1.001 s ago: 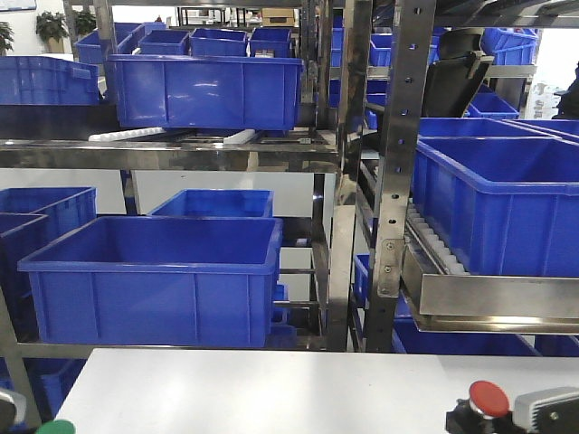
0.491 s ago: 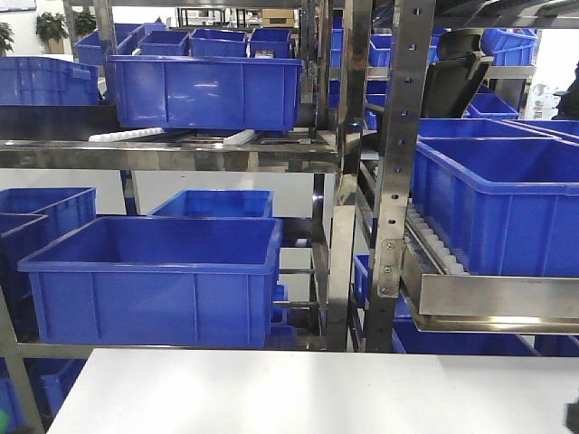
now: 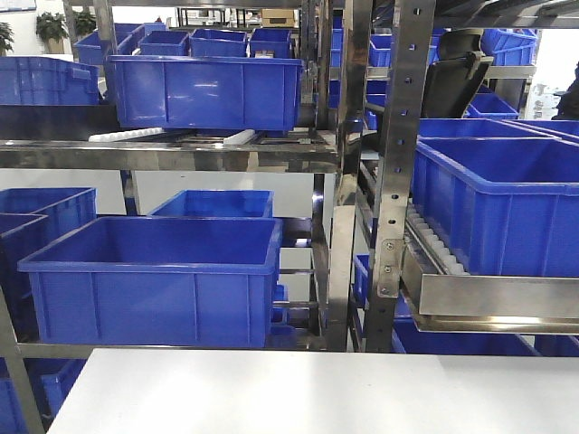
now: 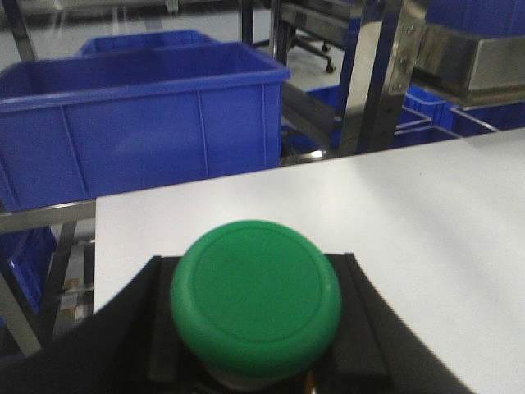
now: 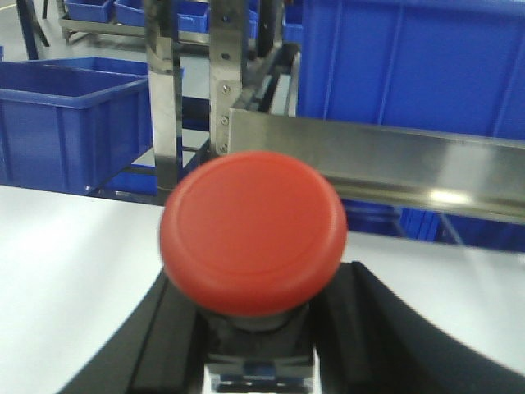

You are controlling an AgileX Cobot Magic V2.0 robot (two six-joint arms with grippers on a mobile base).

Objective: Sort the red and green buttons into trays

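Note:
In the left wrist view the green button (image 4: 256, 295) fills the lower middle. My left gripper (image 4: 254, 264) is shut on its base, a black finger (image 4: 139, 328) pressing each side. The right wrist view shows the red button (image 5: 253, 230) with its dark base, and my right gripper (image 5: 261, 283) is shut on that base. Both buttons are held above the white table (image 4: 394, 213). Neither gripper nor button appears in the front view. The trays are out of view.
Beyond the table's far edge (image 3: 308, 354) stand steel racks (image 3: 391, 181) loaded with deep blue bins (image 3: 154, 276). A steel shelf rail (image 5: 385, 164) runs across behind the red button, and a large blue bin (image 4: 139, 123) sits past the table's left corner.
A second ago the front view showed the red button in the right gripper at bottom right and the green cap at bottom left. Both have dropped out of that view.

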